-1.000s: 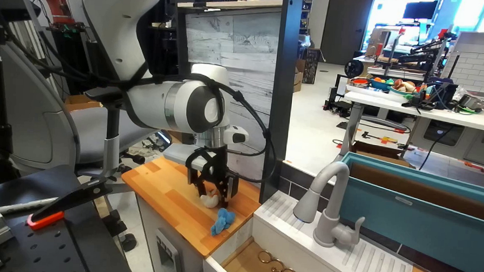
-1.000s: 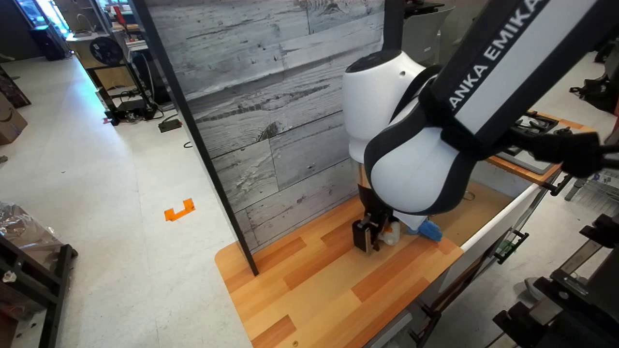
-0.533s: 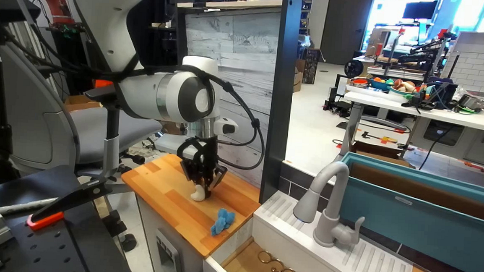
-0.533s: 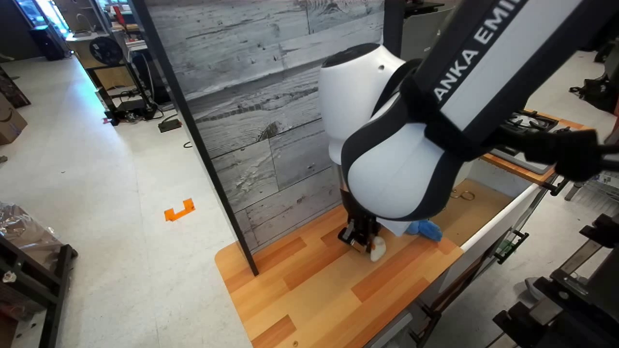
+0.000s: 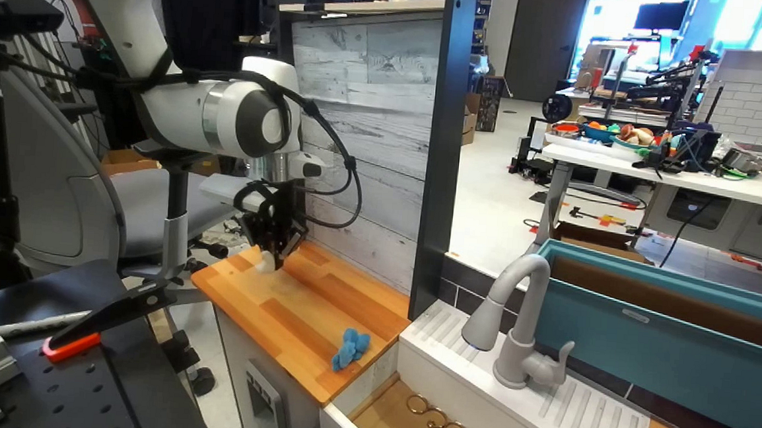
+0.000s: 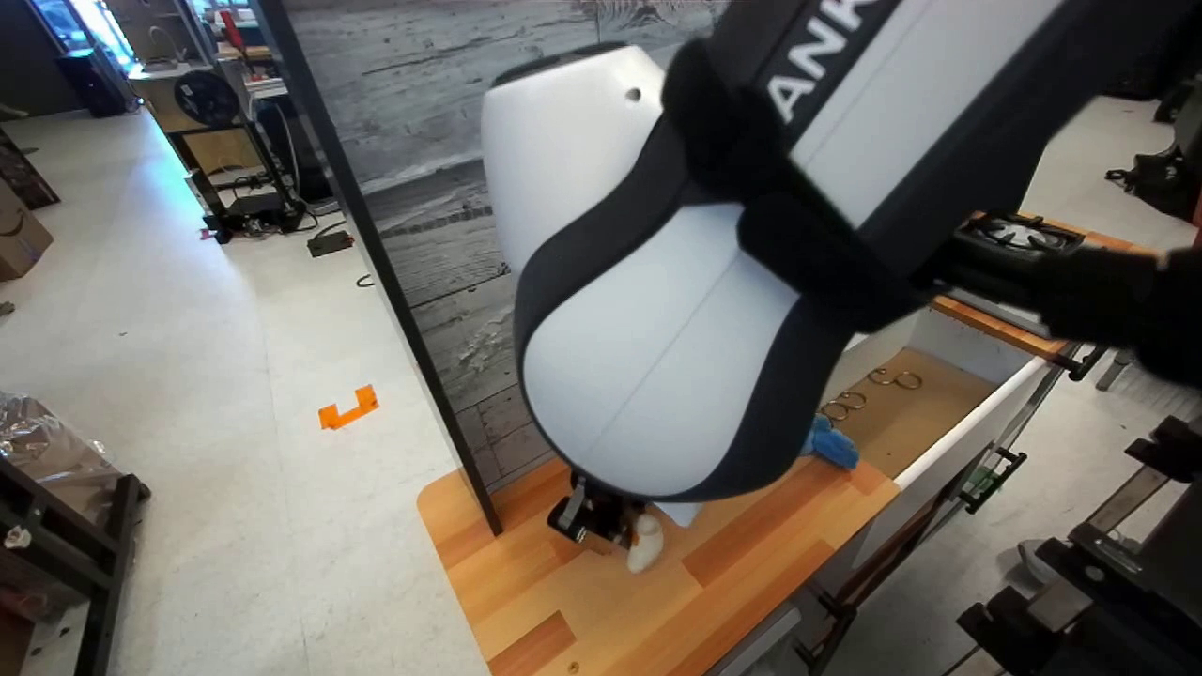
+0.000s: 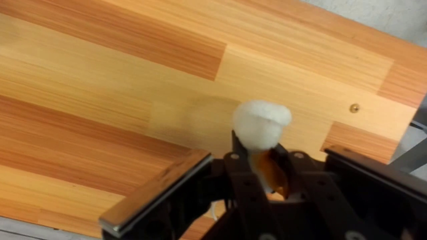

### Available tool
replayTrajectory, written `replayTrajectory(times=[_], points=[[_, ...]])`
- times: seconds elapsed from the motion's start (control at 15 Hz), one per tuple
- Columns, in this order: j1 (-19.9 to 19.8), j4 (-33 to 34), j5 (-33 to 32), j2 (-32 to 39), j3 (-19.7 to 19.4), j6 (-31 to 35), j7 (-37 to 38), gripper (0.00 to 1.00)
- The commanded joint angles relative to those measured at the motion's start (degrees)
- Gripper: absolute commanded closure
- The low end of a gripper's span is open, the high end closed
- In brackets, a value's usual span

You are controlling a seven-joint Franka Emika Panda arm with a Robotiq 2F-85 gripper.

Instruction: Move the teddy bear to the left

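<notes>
The teddy bear (image 7: 262, 125) is a small cream-white plush with an orange-brown patch, pinched between the two dark fingers in the wrist view. My gripper (image 7: 257, 145) is shut on it, and its pale rounded end sticks out past the fingertips. A soft shadow falls on the wood beside it, so it seems to hang above the worktop; how high I cannot tell. Both exterior views show the teddy bear (image 5: 266, 262) (image 6: 646, 545) at the tips of the gripper, over the wooden worktop (image 5: 309, 302). The arm hides much of the gripper in an exterior view (image 6: 601, 526).
A blue plush piece (image 5: 351, 350) lies on the worktop by the sink end. A grey wood-look panel (image 5: 372, 134) rises along the worktop's back edge. Beyond are the faucet (image 5: 520, 315) and an open bay with metal rings (image 5: 444, 423). A screw (image 7: 354, 108) sits in the worktop.
The jaws have closed on the teddy bear. Gripper and bear have travelled together along the worktop away from the blue piece, leftward in both exterior views, and the gripper has risen somewhat.
</notes>
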Motion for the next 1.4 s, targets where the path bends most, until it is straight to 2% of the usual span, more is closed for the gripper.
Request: replayTrajectory(times=[0.0, 0.47, 0.53, 0.6, 0.73, 0.8, 1.2, 1.33], points=[[0.2, 2.2, 1.8, 0.7, 1.2, -3.8, -1.5, 0.96], [0.2, 6.9, 2.4, 4.4, 1.4, -6.3, -1.4, 0.96], [0.4, 7.4, 2.3, 4.8, 1.3, -6.1, -1.3, 0.81], [0.6, 7.8, 2.2, 5.2, 1.1, -5.9, -1.1, 0.58], [0.7, 8.1, 2.2, 5.3, 1.1, -5.7, -1.1, 0.54], [0.6, 8.1, 2.2, 5.2, 1.2, -5.7, -1.2, 0.48], [-0.5, 1.7, 2.2, 0.3, 1.9, -4.5, -2.0, 0.04], [-1.7, -2.3, 3.1, -3.0, 2.6, -4.6, -2.0, 0.0]])
